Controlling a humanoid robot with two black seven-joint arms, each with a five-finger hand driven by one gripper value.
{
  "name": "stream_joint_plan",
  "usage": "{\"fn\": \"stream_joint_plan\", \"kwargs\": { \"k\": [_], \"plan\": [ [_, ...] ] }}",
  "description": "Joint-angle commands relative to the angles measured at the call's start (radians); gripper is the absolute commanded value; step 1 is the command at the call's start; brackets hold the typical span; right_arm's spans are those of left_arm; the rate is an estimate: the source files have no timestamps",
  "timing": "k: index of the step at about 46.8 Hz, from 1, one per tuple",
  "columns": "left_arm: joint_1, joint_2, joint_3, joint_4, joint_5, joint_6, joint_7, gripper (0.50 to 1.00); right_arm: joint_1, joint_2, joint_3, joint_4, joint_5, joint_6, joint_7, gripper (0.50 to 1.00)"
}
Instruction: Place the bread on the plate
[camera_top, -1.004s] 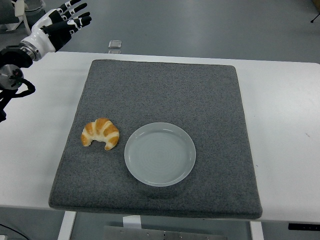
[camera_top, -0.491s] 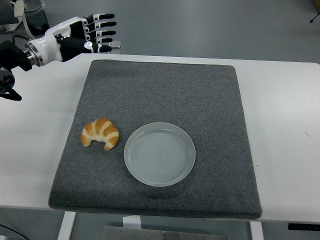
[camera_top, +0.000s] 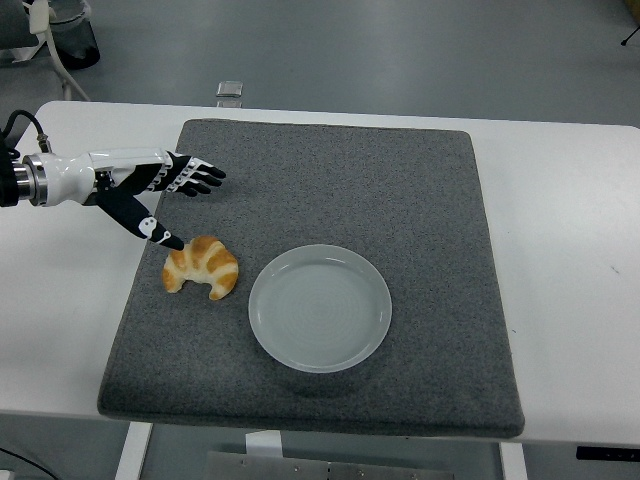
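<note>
Grey mat (camera_top: 400, 190) covers white table (camera_top: 570, 200); spread left hand (camera_top: 160, 185) hovers above bread (camera_top: 202, 267).

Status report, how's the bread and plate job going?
Left hand open, just above the croissant, no grasp. Croissant on grey mat, left of empty plate. Right arm unseen. Path clear.

White table (camera_top: 560, 200) bears grey mat (camera_top: 400, 200).
</note>
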Motion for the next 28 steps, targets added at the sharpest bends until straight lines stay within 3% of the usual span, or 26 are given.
{"fn": "stream_joint_plan", "kwargs": {
  "k": [1, 14, 28],
  "plan": [
    [0.0, 0.003, 0.0, -0.006, 0.061, 0.005, 0.0, 0.994, 0.0, 0.0, 0.0, 0.0, 0.0, 0.0, 0.0, 0.93],
    [0.005, -0.037, 0.002, -0.006, 0.185, 0.061, 0.002, 0.994, 0.0, 0.0, 0.0, 0.0, 0.0, 0.0, 0.0, 0.93],
    [0.005, -0.083, 0.009, 0.003, 0.308, 0.065, 0.009, 0.994, 0.0, 0.0, 0.0, 0.0, 0.0, 0.0, 0.0, 0.932]
  ]
}}
